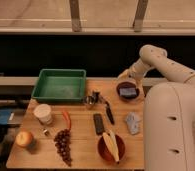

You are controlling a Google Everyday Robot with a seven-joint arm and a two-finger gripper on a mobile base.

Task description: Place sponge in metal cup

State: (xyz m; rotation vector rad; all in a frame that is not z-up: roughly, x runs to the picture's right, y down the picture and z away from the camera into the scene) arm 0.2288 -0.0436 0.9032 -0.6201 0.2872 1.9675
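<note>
A blue-grey sponge [127, 92] lies in a dark bowl [119, 95] at the back right of the wooden table [81, 150]. The small metal cup [90, 101] stands near the table's middle, left of the bowl and just right of the green tray. My gripper [124, 76] is at the end of the white arm [156, 59], just behind and above the bowl's far rim. It holds nothing that I can see.
A green tray [59, 85] sits at the back left. A paper cup [42, 113], an orange fruit [24, 138], grapes [63, 145], a black bar [98, 123], a grey object [133, 122] and a red bowl with bananas [111, 146] fill the front. My white body [173, 130] stands at the right edge.
</note>
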